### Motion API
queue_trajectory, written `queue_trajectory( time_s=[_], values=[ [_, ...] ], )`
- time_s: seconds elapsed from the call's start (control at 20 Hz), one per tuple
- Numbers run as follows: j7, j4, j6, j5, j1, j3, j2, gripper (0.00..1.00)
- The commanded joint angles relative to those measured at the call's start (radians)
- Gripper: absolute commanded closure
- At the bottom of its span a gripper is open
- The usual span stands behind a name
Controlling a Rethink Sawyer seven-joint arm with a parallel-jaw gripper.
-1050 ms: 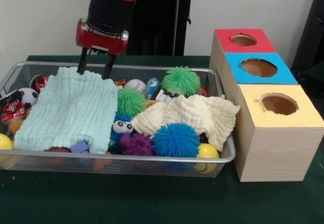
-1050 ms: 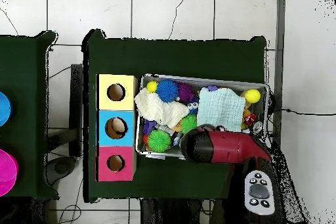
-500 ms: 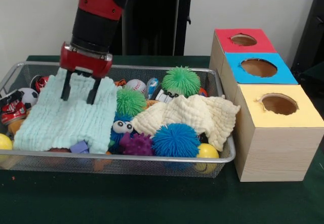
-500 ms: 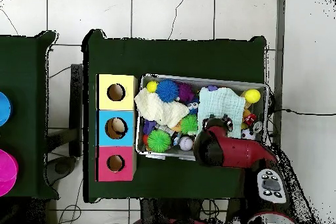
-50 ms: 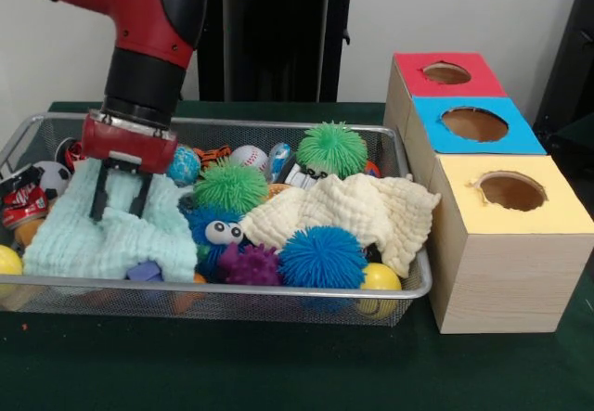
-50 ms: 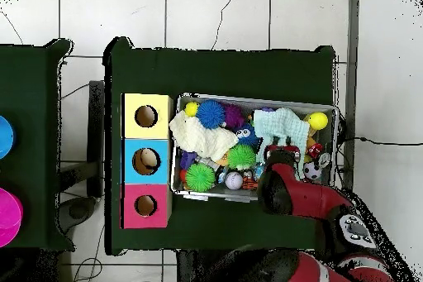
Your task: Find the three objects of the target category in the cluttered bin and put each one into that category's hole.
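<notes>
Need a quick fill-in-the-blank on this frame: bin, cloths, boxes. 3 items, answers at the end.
1. The gripper presses down on the ______ cloth.
2. The box nearest the wire bin in the front view has a ______ top.
3. The cream cloth partly covers a ______ ball at the bin's front corner.

Answers: mint green; yellow; yellow

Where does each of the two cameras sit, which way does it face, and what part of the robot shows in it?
Front view: sits across the table, facing the wire bin and the three-holed box; the red arm comes down from above, its pincer open on the mint cloth.
Overhead view: sits above, looking straight down; the arm enters from the bottom edge.
Shared: both show the bin, mint cloth, cream cloth, spiky balls and box.
</notes>
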Motion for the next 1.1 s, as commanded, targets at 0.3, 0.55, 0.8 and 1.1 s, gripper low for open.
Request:
queue_trajectory(
  time_s=[0.3,0.55,0.8,1.1],
  values=[
    [0.082,0.006,0.357,0.02,-0.039,0.203,0.058,1.0],
    [0.096,0.084,0.417,0.038,0.011,0.204,-0.08,1.0],
    [0.114,0.129,0.498,0.054,0.186,0.061,-0.295,1.0],
    [0.13,0.1,0.565,0.042,0.302,-0.025,-0.361,1.0]
  ],
)
